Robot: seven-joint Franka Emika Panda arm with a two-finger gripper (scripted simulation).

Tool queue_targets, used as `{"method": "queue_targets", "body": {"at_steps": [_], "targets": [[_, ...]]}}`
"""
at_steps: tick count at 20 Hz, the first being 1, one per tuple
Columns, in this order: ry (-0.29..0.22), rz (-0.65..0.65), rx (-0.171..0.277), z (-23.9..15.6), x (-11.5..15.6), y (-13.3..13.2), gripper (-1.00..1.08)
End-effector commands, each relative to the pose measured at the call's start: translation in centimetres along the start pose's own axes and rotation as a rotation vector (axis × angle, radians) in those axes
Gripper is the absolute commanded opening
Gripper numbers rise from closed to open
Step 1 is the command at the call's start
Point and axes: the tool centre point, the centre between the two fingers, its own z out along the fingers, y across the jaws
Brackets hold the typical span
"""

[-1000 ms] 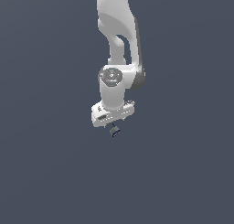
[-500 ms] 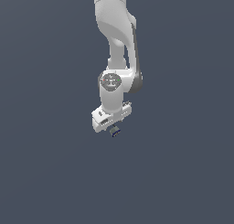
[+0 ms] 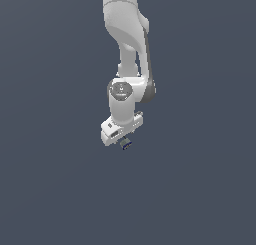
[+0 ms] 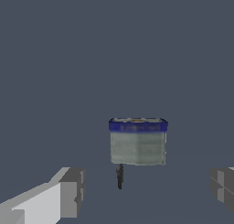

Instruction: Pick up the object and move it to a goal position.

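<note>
The object (image 4: 137, 143) is a small grey block with a blue band along one edge and a thin dark stub. In the wrist view it sits between my two grey fingers (image 4: 71, 191), which stand wide apart and touch neither side. My gripper (image 4: 146, 187) is open above it. In the exterior view the object (image 3: 126, 145) shows as a tiny dark bluish speck just under the white hand, with the gripper (image 3: 124, 139) straight above it. The fingertips are too small to make out there.
The white arm (image 3: 125, 34) comes down from the top middle of the exterior view. A plain dark grey-blue surface (image 3: 50, 189) fills everything around it, with no other objects, edges or goal marker showing.
The hand came down a little toward the object, then roughly held still. The object has stayed in place.
</note>
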Motion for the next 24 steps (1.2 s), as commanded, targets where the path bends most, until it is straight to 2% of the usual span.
{"method": "queue_targets", "body": {"at_steps": [1,10,15,16,24], "targets": [[0.000,-0.001,0.000,0.4,0.0,0.0,1.00],[0.000,-0.005,0.000,4.3,-0.1,-0.1,1.00],[0.000,-0.005,0.000,4.9,0.0,0.0,1.00],[0.000,-0.005,0.000,4.9,0.0,0.0,-1.00],[0.000,-0.005,0.000,4.9,0.0,0.0,-1.00]]}}
